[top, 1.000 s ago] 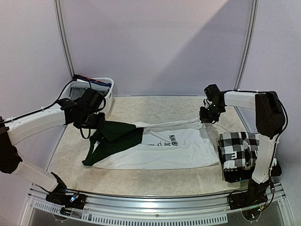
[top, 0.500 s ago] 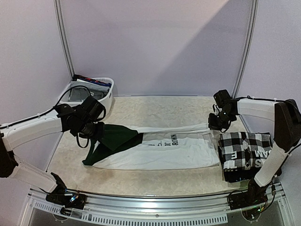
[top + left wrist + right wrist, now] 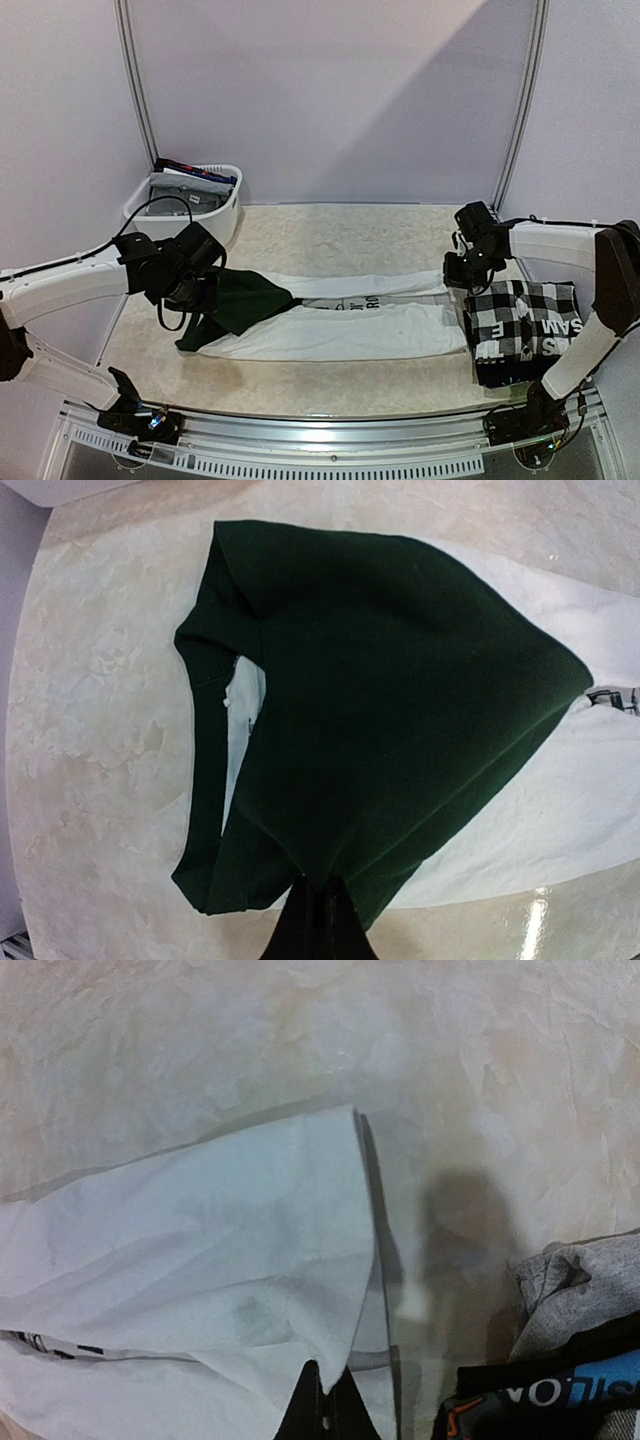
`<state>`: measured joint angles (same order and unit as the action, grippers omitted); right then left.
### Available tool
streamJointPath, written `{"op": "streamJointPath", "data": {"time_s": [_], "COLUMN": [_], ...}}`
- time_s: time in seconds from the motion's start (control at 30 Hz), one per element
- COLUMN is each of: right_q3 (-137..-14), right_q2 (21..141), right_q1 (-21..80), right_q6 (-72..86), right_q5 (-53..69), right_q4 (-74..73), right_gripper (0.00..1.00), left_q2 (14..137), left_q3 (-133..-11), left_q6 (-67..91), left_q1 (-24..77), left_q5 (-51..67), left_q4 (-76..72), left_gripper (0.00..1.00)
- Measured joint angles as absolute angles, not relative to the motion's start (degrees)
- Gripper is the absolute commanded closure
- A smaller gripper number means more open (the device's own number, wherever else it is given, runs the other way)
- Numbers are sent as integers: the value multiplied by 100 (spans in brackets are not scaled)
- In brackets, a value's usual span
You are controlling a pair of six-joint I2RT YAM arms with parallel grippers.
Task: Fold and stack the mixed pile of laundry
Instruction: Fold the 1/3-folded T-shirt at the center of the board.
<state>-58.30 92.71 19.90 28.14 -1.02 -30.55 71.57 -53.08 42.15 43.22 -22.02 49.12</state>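
Left gripper (image 3: pixel 197 292) pinches the white shirt (image 3: pixel 350 330) by its green end (image 3: pixel 245 298), centre-left; right gripper (image 3: pixel 461 279) pinches the hem (image 3: pixel 352 1210), centre-right.

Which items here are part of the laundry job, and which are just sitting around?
Job:
- white-and-green shirt, pinched by the left end effector and right end effector
- checkered stack
- waiting clothes

Bystanders:
- white basket holding them
- table
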Motion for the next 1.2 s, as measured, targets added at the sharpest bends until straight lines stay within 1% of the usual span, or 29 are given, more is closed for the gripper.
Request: {"op": "streamJointPath", "data": {"time_s": [0.17, 0.43, 0.53, 0.63, 0.67, 0.73, 0.77, 0.8, 0.87, 0.9, 0.93, 1.0, 1.07, 1.13, 1.2], "right_q3": [-5830, -5590, -5485, -5443, -5439, -5439, -5439, -5439, -5441, -5448, -5470, -5586, -5780, -6016, -6263], "right_q2": [8941, 8932, 8932, 8932, 8932, 8932, 8932, 8930, 8912, 8884, 8844, 8746, 8652, 8554, 8482], "right_q1": [2268, 2314, 2314, 2314, 2314, 2314, 2314, 2314, 2314, 2314, 2316, 2331, 2366, 2414, 2502], "right_q6": [2829, 2987, 3039, 3087, 3094, 3118, 3105, 3085, 3094, 3085, 3076, 3050, 3024, 2989, 2941], "right_q5": [-165, -445, -454, -454, -456, -458, -449, -438, -416, -410, -399, -392, -392, -386, -386], "right_q4": [-3057, -3089, -3107, -3129, -3142, -3164, -3175, -3188, -3214, -3240, -3286, -3413, -3522, -3597, -3614], "right_gripper": [98, 97, 94, 86, 84, 75, 74, 72, 70, 68, 67, 62, 59, 59, 61], "left_q2": [7006, 6945, 6934, 6904, 6890, 6886, 6888, 6888, 6888, 6888, 6886, 6840, 6713, 6497, 6292], "left_q3": [-5190, -4995, -4928, -4880, -4871, -4858, -4847, -4827, -4790, -4783, -4783, -4788, -4797, -4810, -4818], "left_q6": [4335, 4434, 4456, 4460, 4456, 4434, 4425, 4410, 4372, 4348, 4344, 4346, 4309, 4311, 4320], "left_q1": [4375, 4423, 4453, 4462, 4462, 4464, 4464, 4466, 4480, 4491, 4510, 4554, 4589, 4609, 4613], "left_q5": [-2244, -2202, -2147, -2095, -2062, -1968, -1918, -1855, -1767, -1723, -1702, -1699, -1743, -1844, -1992], "left_q4": [4919, 4917, 4921, 4939, 4945, 4950, 4947, 4950, 4974, 4998, 5019, 5059, 5116, 5159, 5162], "left_gripper": [100, 100, 100, 99, 96, 88, 79, 68, 51, 38, 31, 27, 28, 34, 42]}}
